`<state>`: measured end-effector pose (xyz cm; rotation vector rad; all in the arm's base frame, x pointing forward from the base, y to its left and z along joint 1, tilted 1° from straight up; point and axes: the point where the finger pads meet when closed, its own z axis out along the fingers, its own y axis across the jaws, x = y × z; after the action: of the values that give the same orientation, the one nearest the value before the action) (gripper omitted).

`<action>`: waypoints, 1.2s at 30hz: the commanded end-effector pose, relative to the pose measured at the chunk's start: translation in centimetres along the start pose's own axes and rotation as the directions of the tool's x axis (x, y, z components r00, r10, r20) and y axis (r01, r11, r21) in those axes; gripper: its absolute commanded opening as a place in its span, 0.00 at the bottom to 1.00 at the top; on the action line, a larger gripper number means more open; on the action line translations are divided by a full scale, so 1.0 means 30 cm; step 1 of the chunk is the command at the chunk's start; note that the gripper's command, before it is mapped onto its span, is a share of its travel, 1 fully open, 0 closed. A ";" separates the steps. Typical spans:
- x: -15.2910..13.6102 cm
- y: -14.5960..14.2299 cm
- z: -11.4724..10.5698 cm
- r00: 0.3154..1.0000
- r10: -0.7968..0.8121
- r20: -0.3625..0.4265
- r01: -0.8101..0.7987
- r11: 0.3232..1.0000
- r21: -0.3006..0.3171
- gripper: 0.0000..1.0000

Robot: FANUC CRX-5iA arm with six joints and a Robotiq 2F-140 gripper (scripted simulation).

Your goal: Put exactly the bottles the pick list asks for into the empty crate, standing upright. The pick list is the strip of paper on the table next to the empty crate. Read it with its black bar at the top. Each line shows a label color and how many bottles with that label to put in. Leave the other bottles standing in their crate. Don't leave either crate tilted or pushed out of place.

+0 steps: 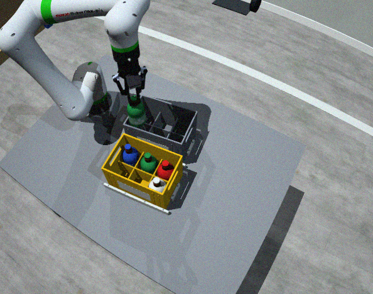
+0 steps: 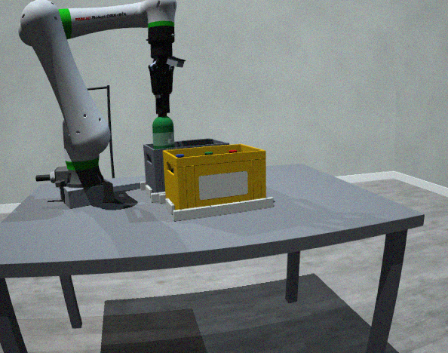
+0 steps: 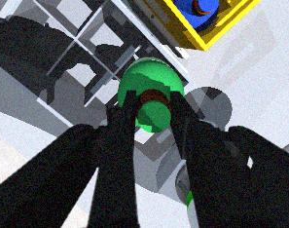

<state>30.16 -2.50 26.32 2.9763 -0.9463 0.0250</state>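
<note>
My gripper (image 1: 134, 95) (image 2: 162, 114) (image 3: 152, 105) is shut on the neck of a green bottle (image 1: 135, 111) (image 2: 163, 127) (image 3: 150, 73). The bottle is upright at the left end of the grey crate (image 1: 167, 142) (image 2: 150, 174), its body mostly above the rim and its base hidden. The visible compartments of this crate hold no bottle. The yellow crate (image 1: 155, 199) (image 2: 182, 189) (image 3: 203, 48) holds a blue bottle (image 1: 129, 156) (image 3: 187, 10), a green-capped bottle (image 1: 148, 164), a red bottle (image 1: 164, 171) and a white bottle (image 1: 153, 185), all upright. The pick list is not visible.
The yellow crate stands close in front of the grey one. A white rail (image 1: 135, 198) (image 2: 224, 209) runs along its front foot. The arm's base (image 2: 79, 178) stands left of the crates. Both crates have raised walls and dividers.
</note>
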 end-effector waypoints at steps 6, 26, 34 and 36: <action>0.001 0.000 0.023 1.000 0.000 -0.002 0.000 1.000 0.001 0.10; 0.002 0.000 0.080 1.000 0.000 -0.001 0.000 1.000 0.001 0.10; 0.002 0.000 0.106 1.000 0.000 -0.001 0.000 1.000 0.001 0.10; 0.002 0.000 0.113 1.000 0.000 -0.001 0.000 1.000 0.001 0.10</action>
<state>30.19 -2.58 23.12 2.9763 -0.9463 0.0250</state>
